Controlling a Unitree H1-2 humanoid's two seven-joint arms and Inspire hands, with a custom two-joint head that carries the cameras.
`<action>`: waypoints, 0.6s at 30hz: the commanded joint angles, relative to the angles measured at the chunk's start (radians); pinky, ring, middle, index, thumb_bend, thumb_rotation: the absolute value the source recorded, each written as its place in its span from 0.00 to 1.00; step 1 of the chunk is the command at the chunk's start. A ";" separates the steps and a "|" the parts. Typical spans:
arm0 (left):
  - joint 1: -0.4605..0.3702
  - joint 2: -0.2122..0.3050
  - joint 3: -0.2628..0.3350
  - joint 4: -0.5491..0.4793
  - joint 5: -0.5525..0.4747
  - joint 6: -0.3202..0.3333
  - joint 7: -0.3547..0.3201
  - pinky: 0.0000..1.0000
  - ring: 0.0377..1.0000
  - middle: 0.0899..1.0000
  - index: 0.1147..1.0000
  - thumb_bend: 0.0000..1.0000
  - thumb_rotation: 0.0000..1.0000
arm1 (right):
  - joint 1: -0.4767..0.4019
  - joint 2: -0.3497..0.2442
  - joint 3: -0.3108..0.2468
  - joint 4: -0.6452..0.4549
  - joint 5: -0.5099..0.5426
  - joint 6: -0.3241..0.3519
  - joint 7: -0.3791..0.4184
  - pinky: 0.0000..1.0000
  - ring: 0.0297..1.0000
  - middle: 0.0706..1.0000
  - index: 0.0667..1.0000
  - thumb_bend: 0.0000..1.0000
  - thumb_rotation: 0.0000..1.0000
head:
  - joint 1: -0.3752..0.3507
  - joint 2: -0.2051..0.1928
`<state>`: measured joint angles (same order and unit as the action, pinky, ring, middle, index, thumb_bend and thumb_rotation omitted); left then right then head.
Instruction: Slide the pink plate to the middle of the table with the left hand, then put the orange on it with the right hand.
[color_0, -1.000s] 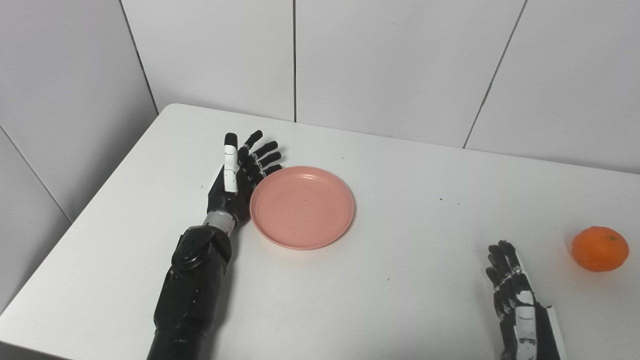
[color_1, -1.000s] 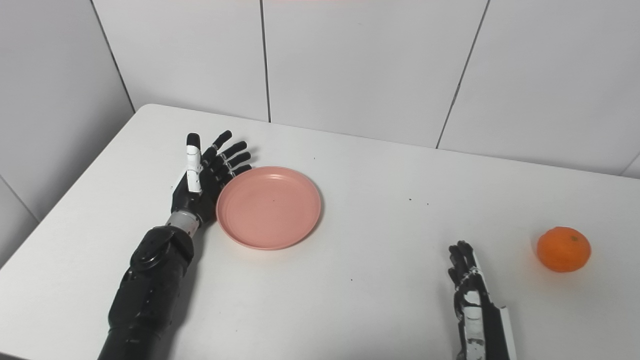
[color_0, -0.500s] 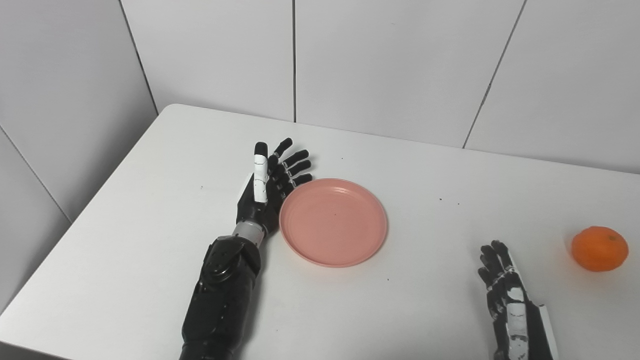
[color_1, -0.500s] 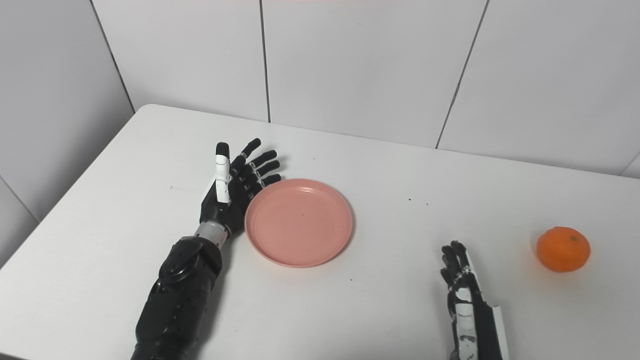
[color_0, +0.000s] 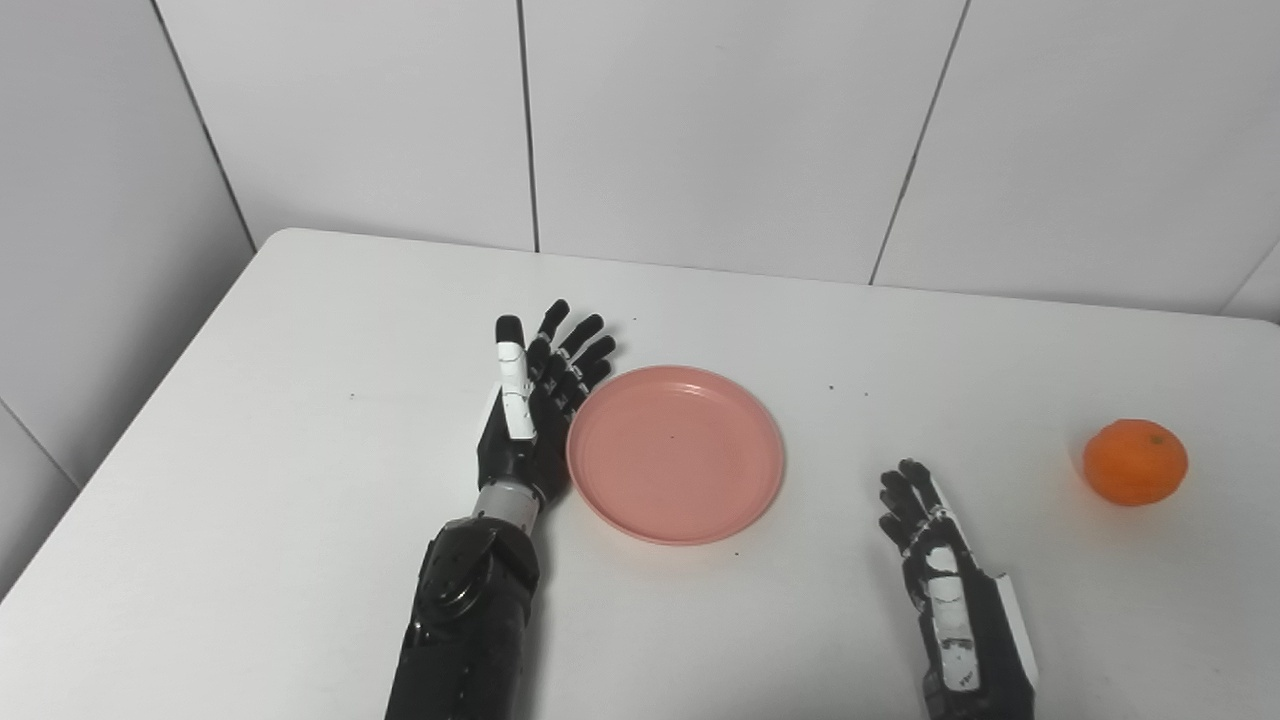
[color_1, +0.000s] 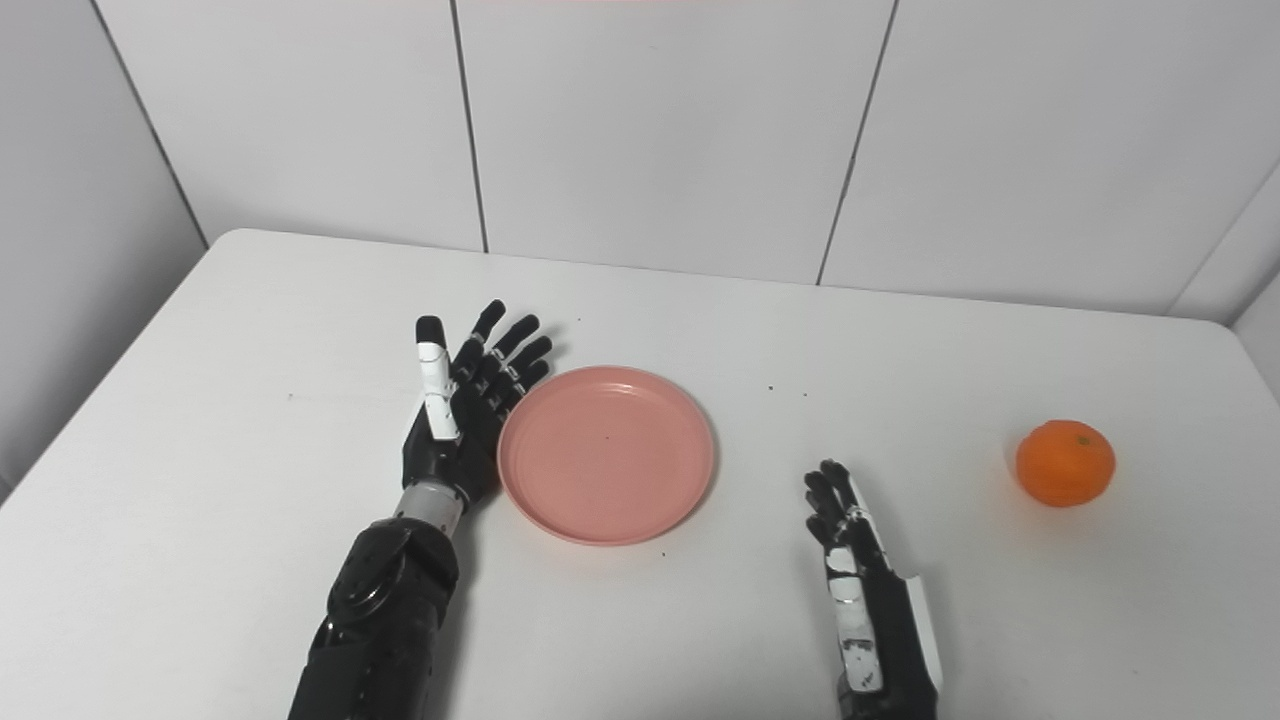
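Matt pink plate (color_0: 676, 455), smooth white table (color_0: 300, 480), dimpled orange (color_0: 1135, 462)

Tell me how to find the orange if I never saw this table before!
Start at the big white table and look toward its right side, past the right hand. The orange sits there alone on the bare tabletop, apart from the pink plate in the middle. It is the only round ball-shaped thing, bright orange.

Plate (color_0: 676, 455) mid-table (color_0: 300, 330), left hand (color_0: 530, 410) beside it, orange (color_0: 1135, 462) far right
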<state>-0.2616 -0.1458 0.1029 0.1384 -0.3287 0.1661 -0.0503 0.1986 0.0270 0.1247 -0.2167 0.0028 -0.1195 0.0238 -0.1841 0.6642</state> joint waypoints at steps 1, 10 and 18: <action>0.057 -0.013 -0.008 0.030 0.014 0.095 0.039 0.90 0.85 0.86 0.93 0.98 1.00 | 0.031 0.055 0.019 -0.024 -0.028 0.001 -0.019 0.93 0.93 0.89 0.89 0.88 0.97 | -0.029 0.001; 0.067 -0.036 -0.007 0.030 -0.006 0.082 0.036 0.90 0.85 0.85 0.95 0.98 0.99 | 0.015 0.076 0.074 -0.011 -0.078 0.006 -0.072 0.95 0.93 0.88 0.89 0.86 0.97 | -0.119 0.009; 0.048 -0.026 0.014 0.061 -0.017 0.070 0.032 0.92 0.85 0.85 0.95 0.99 0.99 | -0.011 0.091 0.105 0.019 -0.105 -0.005 -0.098 0.98 0.95 0.91 0.91 0.85 0.97 | -0.243 0.001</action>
<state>-0.2498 -0.1698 0.1074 0.1341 -0.3475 0.1706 -0.0505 0.1797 0.0689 0.2267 -0.1863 -0.0964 -0.1115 -0.0599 -0.4172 0.6673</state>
